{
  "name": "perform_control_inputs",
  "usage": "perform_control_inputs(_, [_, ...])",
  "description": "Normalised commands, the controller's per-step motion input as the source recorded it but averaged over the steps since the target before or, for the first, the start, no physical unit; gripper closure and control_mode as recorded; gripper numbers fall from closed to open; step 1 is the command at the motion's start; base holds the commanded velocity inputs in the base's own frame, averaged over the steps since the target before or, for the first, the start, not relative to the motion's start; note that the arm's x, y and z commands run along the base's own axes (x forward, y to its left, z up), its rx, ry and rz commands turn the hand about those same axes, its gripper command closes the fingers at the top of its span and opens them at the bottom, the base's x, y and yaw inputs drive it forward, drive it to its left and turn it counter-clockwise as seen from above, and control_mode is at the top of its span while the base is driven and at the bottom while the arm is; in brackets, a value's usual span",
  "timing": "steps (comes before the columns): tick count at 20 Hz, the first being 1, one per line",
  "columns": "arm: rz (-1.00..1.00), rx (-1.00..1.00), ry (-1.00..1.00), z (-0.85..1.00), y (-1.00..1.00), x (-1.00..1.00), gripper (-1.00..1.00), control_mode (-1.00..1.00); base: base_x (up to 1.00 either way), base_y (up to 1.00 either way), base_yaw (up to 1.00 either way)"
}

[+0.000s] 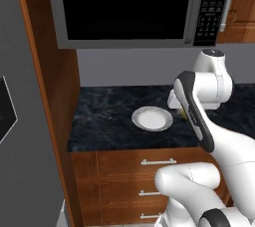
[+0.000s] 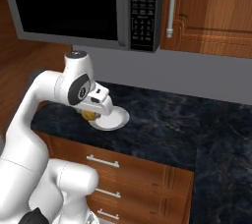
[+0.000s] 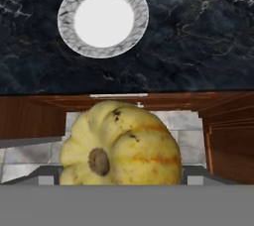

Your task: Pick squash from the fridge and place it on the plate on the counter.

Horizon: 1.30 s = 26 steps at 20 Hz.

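Note:
The golden-yellow ribbed squash (image 3: 121, 145) fills the bottom of the hand view, between the fingertips that hold it. My gripper (image 2: 91, 112) is shut on it and hangs over the counter's front edge, just beside the near rim of the plate (image 2: 119, 119). A sliver of the squash (image 1: 183, 114) peeks out under the hand to the right of the plate (image 1: 138, 119). In the hand view the plate (image 3: 67, 18), white with a grey rim and bare, lies ahead on the dark marbled counter (image 3: 198, 31). The grey fridge (image 1: 22, 161) stands at the far left.
A black-fronted microwave (image 1: 124, 7) hangs low over the counter (image 1: 104, 116). A wooden wall cabinet (image 2: 211, 12) with a silver handle sits to its right. Reddish-brown drawers (image 1: 114, 173) with bar handles run under the worktop. A wooden side panel (image 1: 52, 101) separates fridge and counter.

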Motion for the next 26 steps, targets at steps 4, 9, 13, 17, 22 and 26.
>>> perform_control_inputs(4, [0.01,0.0,-0.16,-0.43,0.01,0.45,1.0,-1.0,0.0,0.0,0.0])
perform_control_inputs(9, [0.01,0.01,-0.15,-0.43,0.0,0.37,1.0,-1.0,0.0,0.0,0.0])
perform_control_inputs(13, [0.0,0.0,-0.09,-0.13,0.0,0.58,1.0,-1.0,0.0,0.0,0.0])
perform_control_inputs(17, [0.0,0.0,0.0,-0.15,0.03,0.81,1.0,-1.0,0.0,0.0,0.0])
perform_control_inputs(22, [0.0,0.0,0.05,-0.27,0.06,0.79,1.0,-1.0,0.0,0.0,0.0])
perform_control_inputs(26, [0.0,-0.01,0.01,-0.26,0.01,0.84,1.0,-1.0,0.0,0.0,0.0])
